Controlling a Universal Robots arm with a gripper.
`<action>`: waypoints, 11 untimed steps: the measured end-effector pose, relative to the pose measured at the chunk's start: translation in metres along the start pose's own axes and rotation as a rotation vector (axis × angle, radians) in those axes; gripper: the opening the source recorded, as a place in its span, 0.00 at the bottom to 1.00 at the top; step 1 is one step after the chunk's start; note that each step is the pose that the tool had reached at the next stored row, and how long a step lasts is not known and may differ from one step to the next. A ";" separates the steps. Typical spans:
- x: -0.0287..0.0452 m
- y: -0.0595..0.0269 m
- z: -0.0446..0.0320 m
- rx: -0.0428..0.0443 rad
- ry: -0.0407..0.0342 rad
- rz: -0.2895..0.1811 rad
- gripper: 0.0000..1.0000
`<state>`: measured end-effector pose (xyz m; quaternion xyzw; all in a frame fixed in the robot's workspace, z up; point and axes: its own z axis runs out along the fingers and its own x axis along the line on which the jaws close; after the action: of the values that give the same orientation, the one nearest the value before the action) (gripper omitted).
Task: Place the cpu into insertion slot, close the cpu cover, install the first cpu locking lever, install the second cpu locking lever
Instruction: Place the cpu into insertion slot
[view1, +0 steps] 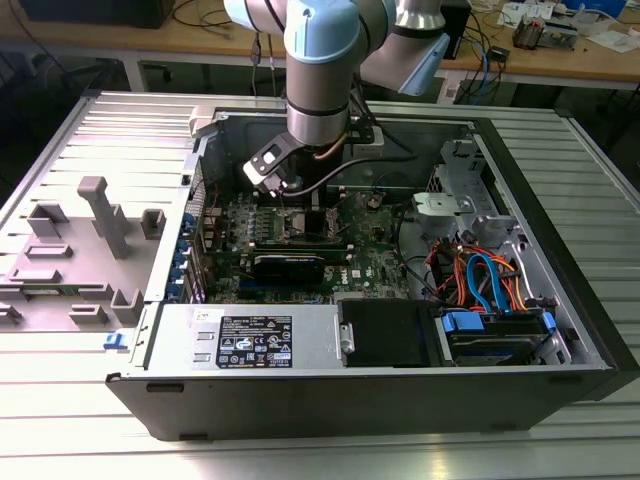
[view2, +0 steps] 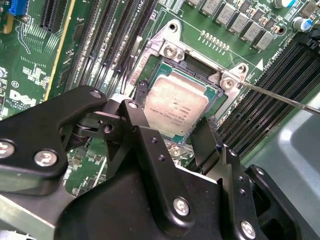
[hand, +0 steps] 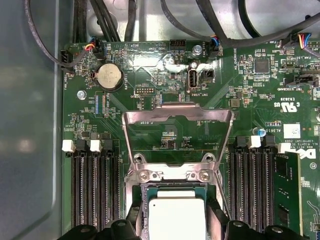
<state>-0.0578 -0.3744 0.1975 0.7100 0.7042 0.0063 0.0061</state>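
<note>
Currently, my gripper (view2: 167, 116) is spread apart and grasps nothing, with one finger on either side of the cpu (view2: 175, 102). The cpu lies flat, seated in the insertion slot (view2: 186, 74). The cpu cover (hand: 177, 115) stands raised off the insertion slot, hinged at one slot edge.

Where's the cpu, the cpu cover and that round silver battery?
cpu (view2: 175, 107): second wrist view, middle of its silver-grey top.
cpu cover (hand: 177, 114): first wrist view, the open frame's bar farthest from its hinge.
round battery (hand: 109, 76): first wrist view, centre of its face.
</note>
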 end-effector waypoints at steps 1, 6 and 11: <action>0.0001 0.0000 0.0001 -0.0002 -0.0051 0.000 0.62; 0.0013 0.0000 -0.0001 -0.0003 -0.0482 -0.001 0.62; 0.0051 0.0000 0.0000 -0.0003 -0.0431 -0.001 0.62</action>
<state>-0.0577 -0.3693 0.1975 0.7097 0.7041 -0.0088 0.0214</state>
